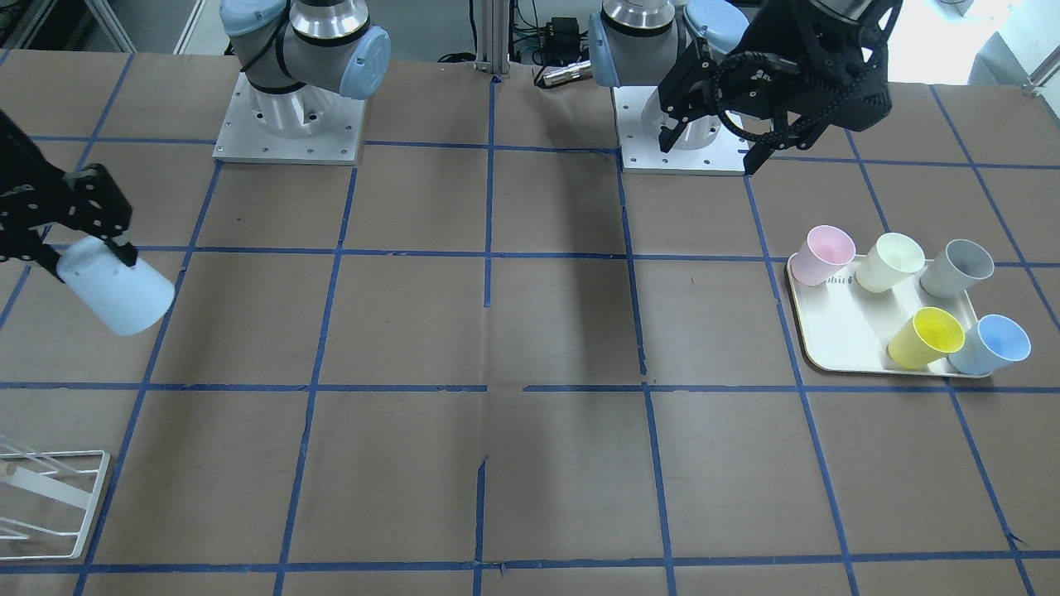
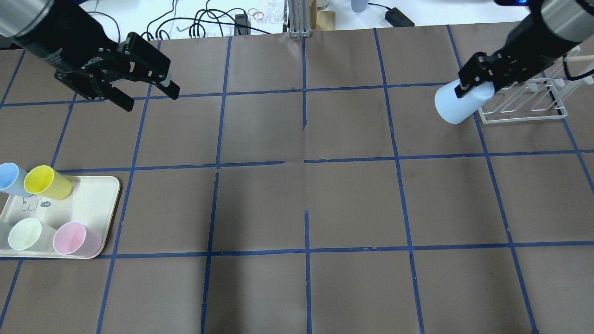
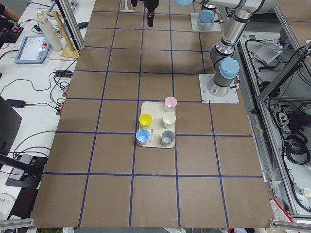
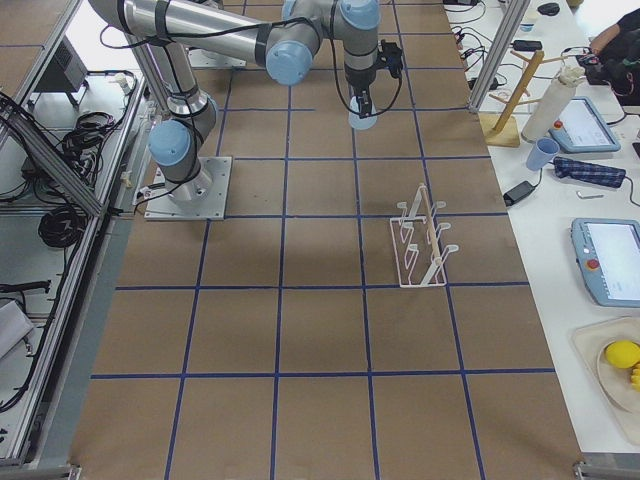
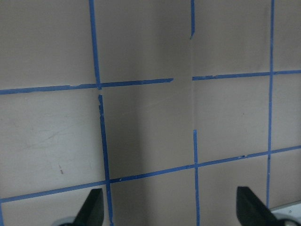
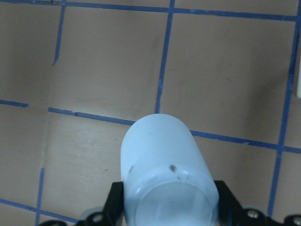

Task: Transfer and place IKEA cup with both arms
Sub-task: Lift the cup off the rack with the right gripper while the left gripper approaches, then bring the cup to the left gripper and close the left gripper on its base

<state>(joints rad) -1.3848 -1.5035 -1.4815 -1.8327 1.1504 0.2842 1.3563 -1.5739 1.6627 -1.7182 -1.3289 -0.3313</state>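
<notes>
My right gripper (image 2: 473, 86) is shut on the light blue IKEA cup (image 2: 457, 106) and holds it tilted above the table, next to the white wire rack (image 2: 519, 104). In the front-facing view the cup (image 1: 116, 290) hangs at the far left below the gripper (image 1: 87, 252). The right wrist view shows the cup (image 6: 164, 169) between the black fingers. My left gripper (image 2: 149, 97) is open and empty, high above the table's far left; it also shows in the front-facing view (image 1: 710, 149) and in the left wrist view (image 5: 171, 209).
A cream tray (image 2: 93, 195) at the near left holds a yellow cup (image 2: 46, 182), a pink cup (image 2: 74, 239), a pale green cup (image 2: 28, 234), a second blue cup (image 1: 990, 343) and a grey cup (image 1: 956, 269). Blue tape lines grid the brown table.
</notes>
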